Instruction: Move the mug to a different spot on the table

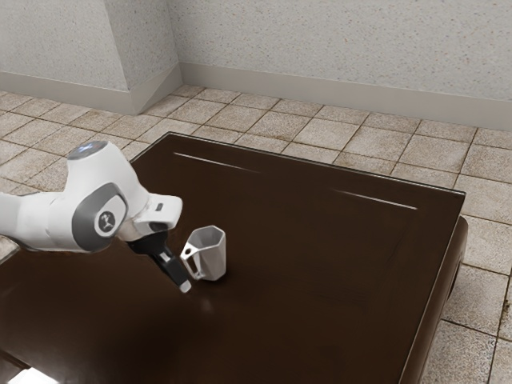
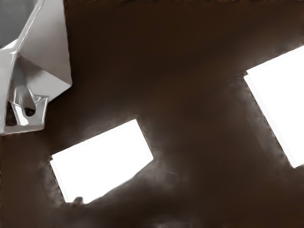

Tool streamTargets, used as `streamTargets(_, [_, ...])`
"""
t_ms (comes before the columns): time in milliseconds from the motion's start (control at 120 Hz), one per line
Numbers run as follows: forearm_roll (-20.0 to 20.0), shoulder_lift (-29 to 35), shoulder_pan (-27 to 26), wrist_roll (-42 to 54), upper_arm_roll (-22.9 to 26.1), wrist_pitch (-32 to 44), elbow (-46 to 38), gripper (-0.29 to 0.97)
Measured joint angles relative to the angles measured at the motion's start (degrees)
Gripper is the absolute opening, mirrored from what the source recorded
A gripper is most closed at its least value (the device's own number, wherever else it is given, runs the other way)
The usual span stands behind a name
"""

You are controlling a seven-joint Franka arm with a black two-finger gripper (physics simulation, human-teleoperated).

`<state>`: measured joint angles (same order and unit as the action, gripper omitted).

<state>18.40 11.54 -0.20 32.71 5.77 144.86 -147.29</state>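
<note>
Mug (image 1: 206,254) upright, unheld.
Fingers (image 1: 176,272) just beside its handle (image 1: 190,253), opening unreadable; a sideways nudge could tip it.

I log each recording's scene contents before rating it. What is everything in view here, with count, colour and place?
mug: one, pale grey-white, faceted, upright on the table, toward the exterior view's left.
table: one, glossy dark brown, standing on the floor.
light reflections: two, white, on the table top near the mug in the wrist view.
floor: one, beige tiles, around the table.
wall: one, pale grey, textured, behind the table.
arm: one, white and grey, entering from the exterior view's left.
claw: one, black, low over the table beside the mug's handle.
</note>
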Motion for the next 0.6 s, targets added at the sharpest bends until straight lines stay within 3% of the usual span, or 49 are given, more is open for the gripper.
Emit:
streamTargets(242, [-11.92, 1.52, 0.21, -8.12, -0.55, -23.06, 22.15, 0.67])
streamTargets(425, [-16.75, -3.38, 0.03, -15.39, -3.83, -36.46, 42.34, 0.68])
streamTargets(508, [-17.76, -9.79, 0.77, -18.5, -6.54, -42.59, 54.57, 0.68])
streamTargets(600, [-18.25, -11.72, 2.43, -21.91, -8.06, -47.6, 59.41, 0.68])
